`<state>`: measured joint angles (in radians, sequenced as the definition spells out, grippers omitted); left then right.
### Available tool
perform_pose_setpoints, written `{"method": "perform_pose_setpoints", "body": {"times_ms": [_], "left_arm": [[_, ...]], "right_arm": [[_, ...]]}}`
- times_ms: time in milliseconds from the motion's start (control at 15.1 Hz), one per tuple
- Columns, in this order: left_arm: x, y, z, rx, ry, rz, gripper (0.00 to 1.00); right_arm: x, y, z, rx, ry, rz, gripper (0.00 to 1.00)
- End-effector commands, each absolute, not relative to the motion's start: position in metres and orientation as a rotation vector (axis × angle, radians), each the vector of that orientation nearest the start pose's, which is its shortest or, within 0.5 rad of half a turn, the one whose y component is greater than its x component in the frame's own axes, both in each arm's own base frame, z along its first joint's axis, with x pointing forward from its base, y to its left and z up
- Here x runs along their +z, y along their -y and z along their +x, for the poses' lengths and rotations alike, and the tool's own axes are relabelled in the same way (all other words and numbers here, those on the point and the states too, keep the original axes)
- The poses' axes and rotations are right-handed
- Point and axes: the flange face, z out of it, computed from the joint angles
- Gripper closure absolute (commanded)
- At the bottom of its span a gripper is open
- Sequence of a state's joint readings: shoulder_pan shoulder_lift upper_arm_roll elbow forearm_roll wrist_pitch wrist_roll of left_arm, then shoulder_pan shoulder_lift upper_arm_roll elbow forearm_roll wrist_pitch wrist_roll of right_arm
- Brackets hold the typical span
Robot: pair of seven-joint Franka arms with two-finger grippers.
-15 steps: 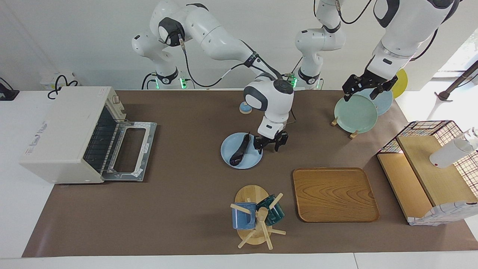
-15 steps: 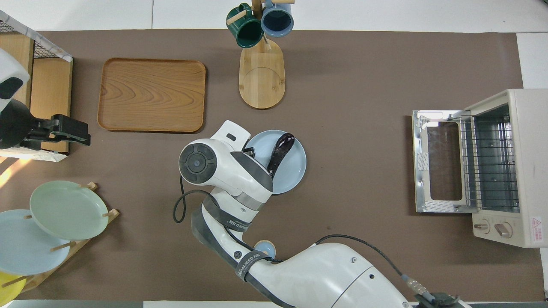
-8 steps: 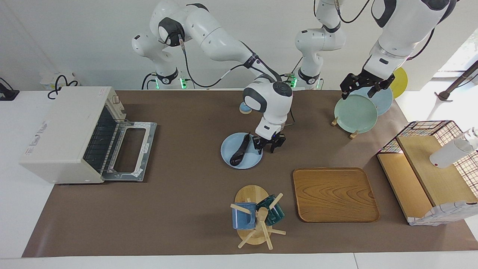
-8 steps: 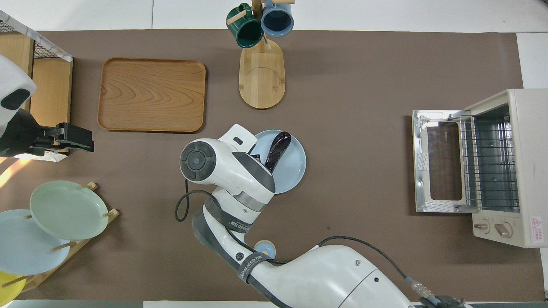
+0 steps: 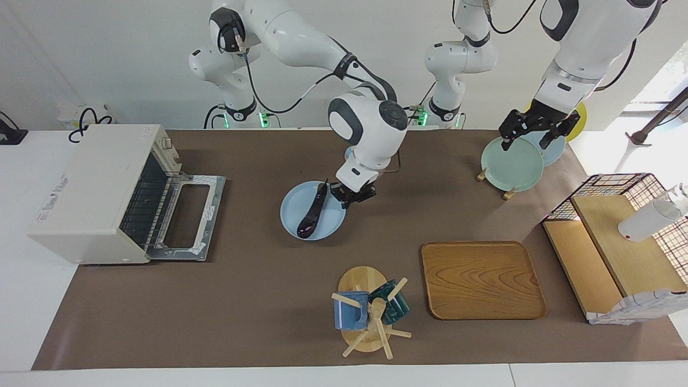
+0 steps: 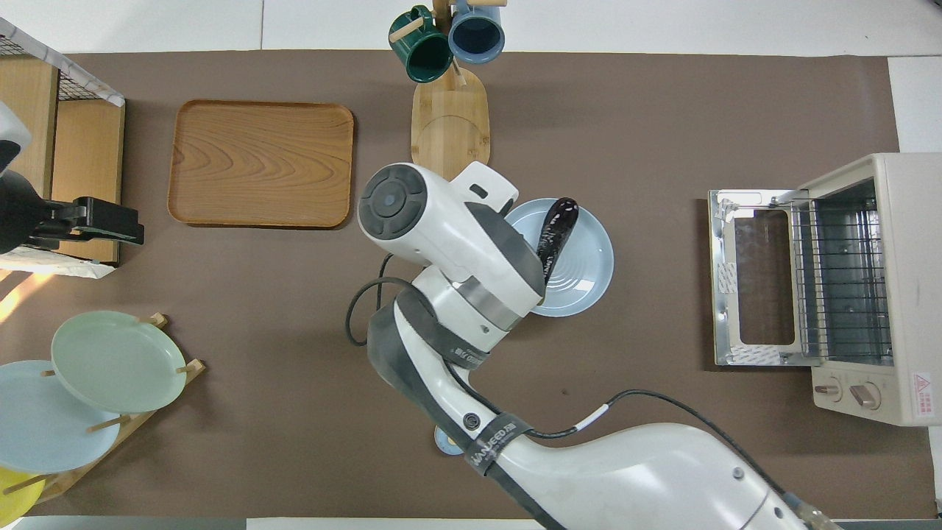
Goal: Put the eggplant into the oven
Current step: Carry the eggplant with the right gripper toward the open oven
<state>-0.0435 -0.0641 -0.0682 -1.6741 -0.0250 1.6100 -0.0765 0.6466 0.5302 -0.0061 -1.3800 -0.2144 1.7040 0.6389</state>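
Note:
The dark purple eggplant [image 5: 313, 212] lies on a light blue plate [image 5: 293, 215]; both also show in the overhead view, the eggplant [image 6: 553, 232] on the plate [image 6: 585, 272]. My right gripper [image 5: 350, 194] is shut on that plate's rim, at the side toward the left arm's end. In the overhead view its fingers are hidden under the wrist. The cream oven [image 5: 91, 188] stands at the right arm's end of the table, its door [image 5: 185, 215] dropped open and its wire rack [image 6: 839, 272] showing. My left gripper [image 5: 531, 137] is open over the plate rack.
A mug tree [image 5: 368, 312] with a blue mug and a green mug stands farther from the robots than the plate. A wooden tray [image 5: 481, 279] lies beside it. A plate rack holding a green plate [image 5: 510, 164] and a wire-and-wood shelf [image 5: 618, 247] are at the left arm's end.
My right gripper closed on the blue plate's rim and carried the plate, with the eggplant on it, toward the oven. The left gripper shifted a little over the plate rack.

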Motion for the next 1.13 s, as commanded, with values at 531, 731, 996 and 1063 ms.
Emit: {"method": "perform_pose_setpoints", "body": {"times_ms": [531, 731, 996, 1063], "left_arm": [[0.618, 0.056, 0.527, 0.051, -0.067, -3.141, 0.00], [0.617, 0.057, 0.527, 0.058, -0.067, -3.140, 0.00], [0.617, 0.056, 0.527, 0.056, -0.060, -3.141, 0.00], [0.616, 0.056, 0.527, 0.058, -0.048, -3.142, 0.00]], "right_arm": [[0.409, -0.079, 0.534, 0.324, 0.135, -3.450, 1.00], [0.404, -0.014, 0.534, 0.393, 0.159, -3.414, 1.00], [0.386, 0.039, 0.525, 0.371, 0.312, -3.363, 1.00], [0.383, 0.053, 0.525, 0.345, 0.311, -3.357, 1.00]]}}
